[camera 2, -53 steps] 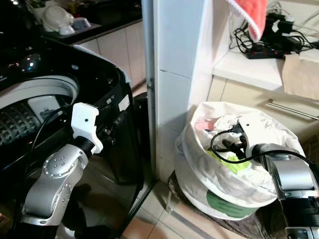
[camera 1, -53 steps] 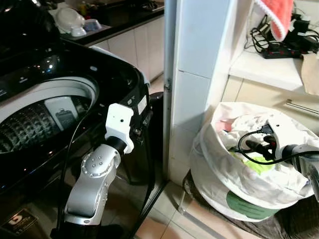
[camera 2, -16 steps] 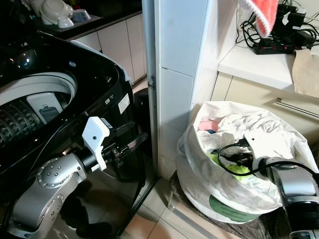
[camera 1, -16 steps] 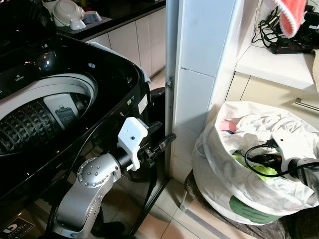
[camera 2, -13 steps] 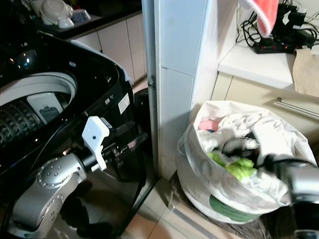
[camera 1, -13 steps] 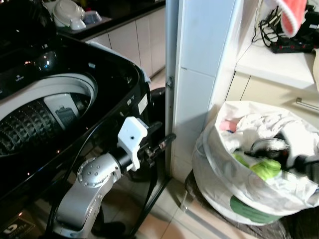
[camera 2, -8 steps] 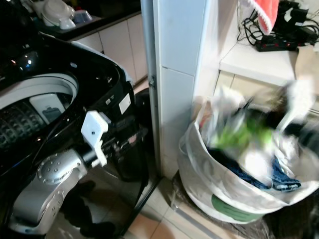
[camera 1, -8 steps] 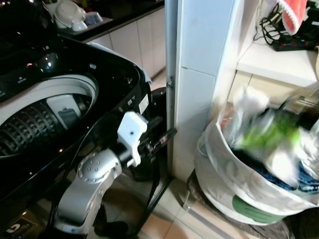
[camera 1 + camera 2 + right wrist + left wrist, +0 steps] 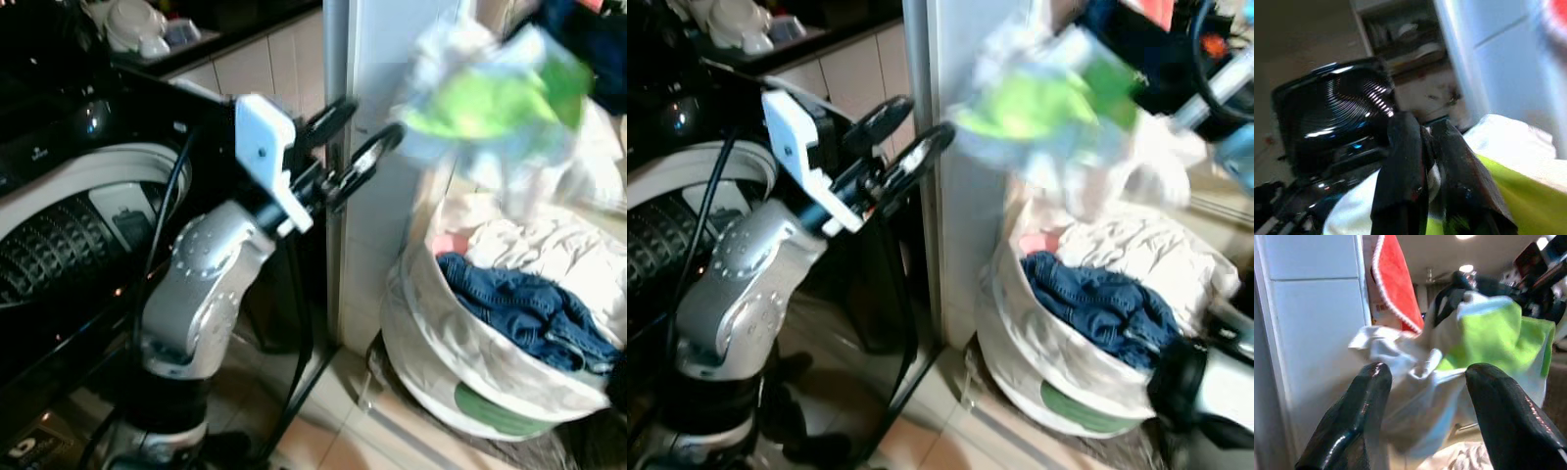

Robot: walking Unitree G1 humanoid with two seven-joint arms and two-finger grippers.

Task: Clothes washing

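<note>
Right tool (image 9: 1422,161): clamped on the green-and-white garment (image 9: 490,103), held high above the laundry bag (image 9: 441,333).
Left tool (image 9: 343,147): fingers apart, raised beside it.
Advice: carry the garment clear over the washer drum (image 9: 69,235); let no hem trail.

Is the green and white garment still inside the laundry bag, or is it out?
Out. The right gripper holds the green and white garment in the air above the laundry bag.
</note>
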